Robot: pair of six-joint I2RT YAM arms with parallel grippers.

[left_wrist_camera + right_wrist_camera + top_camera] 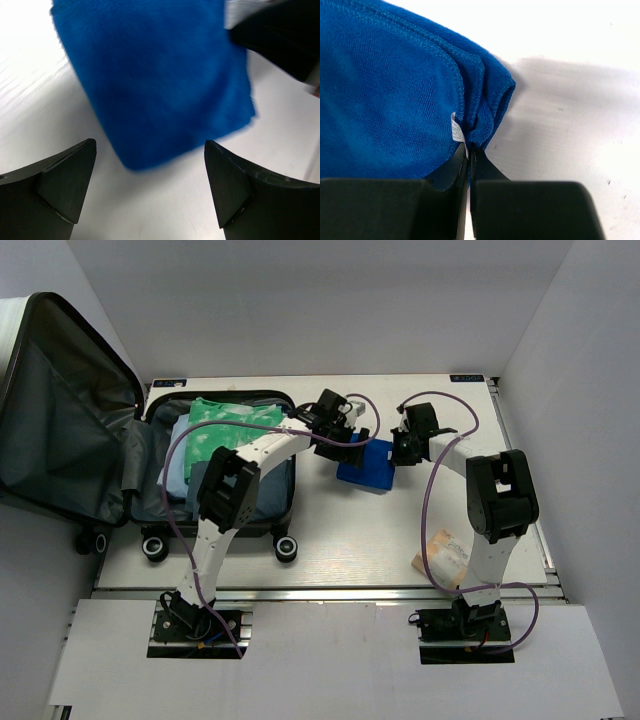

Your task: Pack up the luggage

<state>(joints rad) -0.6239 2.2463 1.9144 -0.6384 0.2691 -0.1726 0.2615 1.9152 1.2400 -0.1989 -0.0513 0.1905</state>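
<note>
The luggage (70, 430) lies open at frame left on the bench (340, 550). The right gripper (469, 149) is clamped on the blue towel (395, 90) edge. The left gripper (149, 147) stands apart, apparently just above the towel.

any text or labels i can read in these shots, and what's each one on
Nothing can be read.
White tag on the blue towel: print too small.
Tan packet on the table: markings blurred.
Blue stickers at the table's far corners: too small.
</note>
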